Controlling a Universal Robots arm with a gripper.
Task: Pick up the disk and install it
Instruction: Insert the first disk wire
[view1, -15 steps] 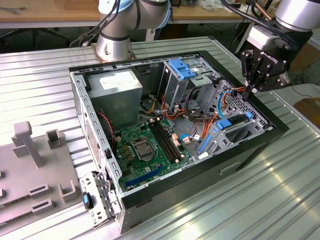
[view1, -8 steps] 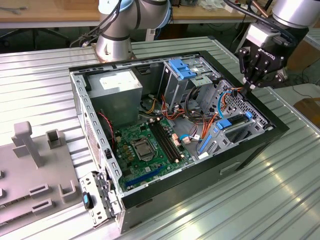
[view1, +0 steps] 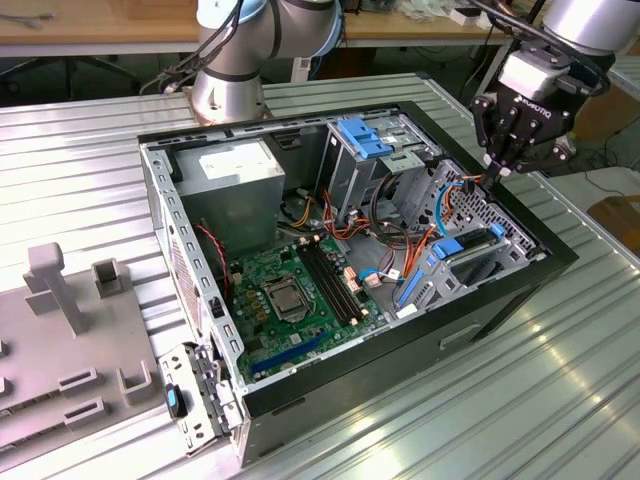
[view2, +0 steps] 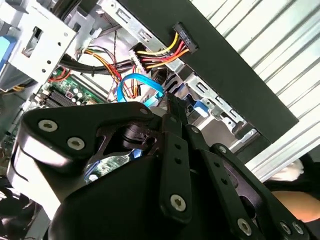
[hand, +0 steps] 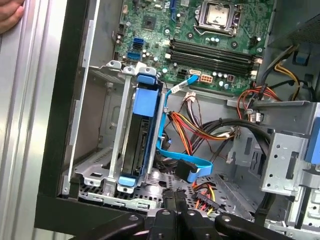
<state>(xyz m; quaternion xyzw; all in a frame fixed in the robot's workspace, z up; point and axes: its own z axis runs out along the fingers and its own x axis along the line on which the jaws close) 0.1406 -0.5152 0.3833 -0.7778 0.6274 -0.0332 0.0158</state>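
The claw (view1: 498, 170), apparently closed, hovers over the one seated disk (hand: 141, 140).

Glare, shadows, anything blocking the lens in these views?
Exterior view: glare streaks on the ribbed table, case interior evenly lit. Second wrist view: the dark gripper blocks the lower half, table blown out white. First wrist view: motherboard evenly lit.

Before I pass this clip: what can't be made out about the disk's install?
Disk, first wrist view: only one dark edge shows between its blue rails; the drive cage hides the label and seating.
Second wrist view: the gripper blocks most of the disk bay.
Hand, first wrist view: cut off by the picture's edge.
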